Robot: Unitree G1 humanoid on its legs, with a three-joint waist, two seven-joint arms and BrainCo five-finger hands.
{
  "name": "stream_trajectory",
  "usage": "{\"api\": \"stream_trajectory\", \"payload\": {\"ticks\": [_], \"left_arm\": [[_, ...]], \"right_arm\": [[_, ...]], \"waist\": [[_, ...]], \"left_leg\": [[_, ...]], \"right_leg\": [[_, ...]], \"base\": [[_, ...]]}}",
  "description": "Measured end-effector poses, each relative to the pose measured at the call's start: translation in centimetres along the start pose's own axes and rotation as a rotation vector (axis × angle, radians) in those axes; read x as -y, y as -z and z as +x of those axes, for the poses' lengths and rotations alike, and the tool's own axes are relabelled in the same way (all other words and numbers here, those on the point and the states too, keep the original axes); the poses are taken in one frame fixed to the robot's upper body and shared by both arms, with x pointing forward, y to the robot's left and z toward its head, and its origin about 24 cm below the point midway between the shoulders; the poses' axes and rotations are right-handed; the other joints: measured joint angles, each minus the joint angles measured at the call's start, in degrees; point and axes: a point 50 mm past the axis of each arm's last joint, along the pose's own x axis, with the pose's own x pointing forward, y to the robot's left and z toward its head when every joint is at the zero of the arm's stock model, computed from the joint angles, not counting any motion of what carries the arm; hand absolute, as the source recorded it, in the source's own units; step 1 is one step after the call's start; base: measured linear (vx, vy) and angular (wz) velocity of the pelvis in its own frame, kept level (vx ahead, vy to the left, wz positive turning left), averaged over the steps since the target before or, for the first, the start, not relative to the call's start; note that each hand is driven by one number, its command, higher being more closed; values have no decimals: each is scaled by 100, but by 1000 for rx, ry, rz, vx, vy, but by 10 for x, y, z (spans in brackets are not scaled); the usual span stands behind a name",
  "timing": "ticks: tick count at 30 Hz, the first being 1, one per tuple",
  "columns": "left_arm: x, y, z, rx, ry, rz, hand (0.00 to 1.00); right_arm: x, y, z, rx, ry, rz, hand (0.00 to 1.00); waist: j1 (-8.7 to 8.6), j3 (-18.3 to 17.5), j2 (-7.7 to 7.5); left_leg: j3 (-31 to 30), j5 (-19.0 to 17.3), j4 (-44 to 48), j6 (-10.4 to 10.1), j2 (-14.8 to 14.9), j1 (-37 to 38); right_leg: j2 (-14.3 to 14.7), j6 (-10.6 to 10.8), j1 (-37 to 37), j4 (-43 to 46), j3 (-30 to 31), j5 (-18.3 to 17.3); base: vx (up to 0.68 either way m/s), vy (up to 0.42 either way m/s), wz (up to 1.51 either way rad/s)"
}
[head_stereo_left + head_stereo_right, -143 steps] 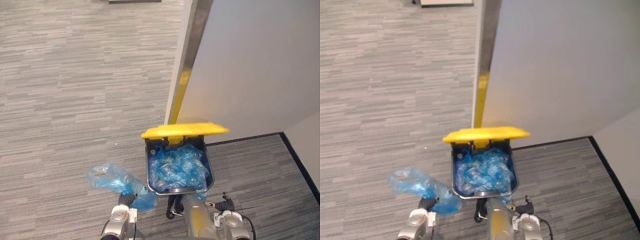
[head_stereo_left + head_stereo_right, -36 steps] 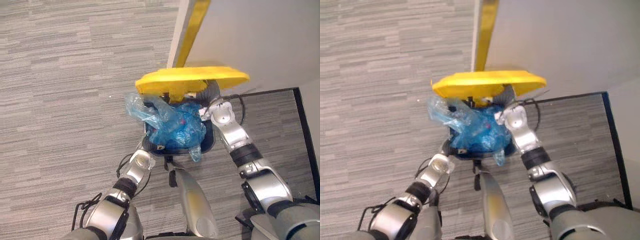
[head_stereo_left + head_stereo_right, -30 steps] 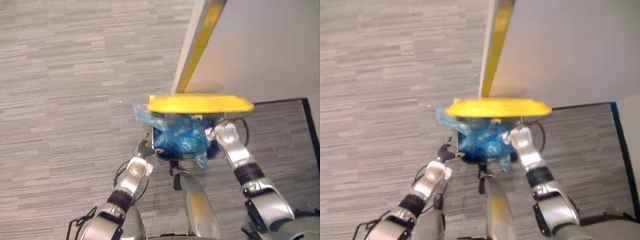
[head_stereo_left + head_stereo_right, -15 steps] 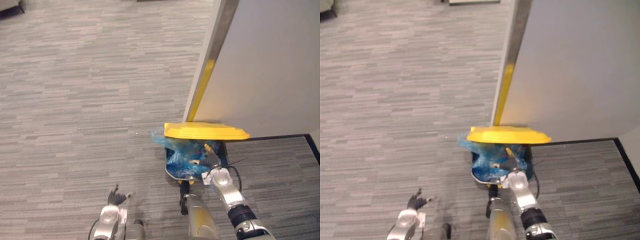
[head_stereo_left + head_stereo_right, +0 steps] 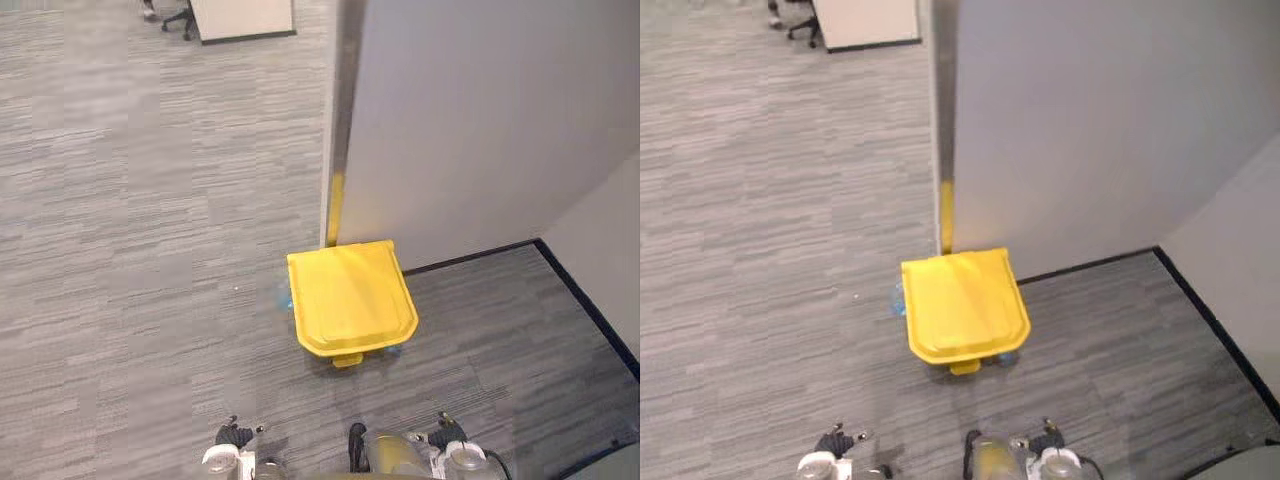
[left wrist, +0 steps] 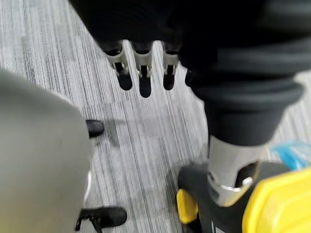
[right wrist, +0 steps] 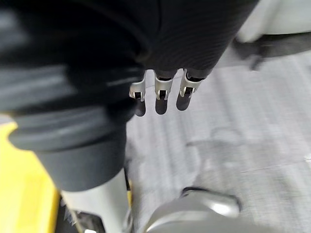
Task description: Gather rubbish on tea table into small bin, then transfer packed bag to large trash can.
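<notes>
Yellow-lidded trash can [image 5: 350, 295] closed by wall [image 5: 480, 120]; L robot hand [image 6: 145, 68], R robot hand [image 7: 161, 90] both slack-fingered, empty.

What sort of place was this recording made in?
Probably an office: grey striped carpet flooring, a plain grey partition wall with a yellow-lidded trash can beside it, and a wheeled chair base at the far edge.

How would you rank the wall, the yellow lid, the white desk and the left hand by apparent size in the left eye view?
1. wall
2. yellow lid
3. white desk, far off and cropped
4. left hand, barely in frame
</notes>
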Motion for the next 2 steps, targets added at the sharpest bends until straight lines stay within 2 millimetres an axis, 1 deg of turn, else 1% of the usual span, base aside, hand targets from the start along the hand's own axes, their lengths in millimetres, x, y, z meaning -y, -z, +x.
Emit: {"api": "stream_trajectory", "payload": {"ticks": [2], "left_arm": [[0, 4, 0, -16, 6, 3, 0]], "right_arm": [[3, 7, 0, -30, 11, 7, 0]], "waist": [[1, -77, 36]], "left_leg": [[-6, 0, -5, 17, -3, -97]], "right_leg": [[13, 37, 76, -341, -4, 183]], "base": [[-66, 44, -4]]}}
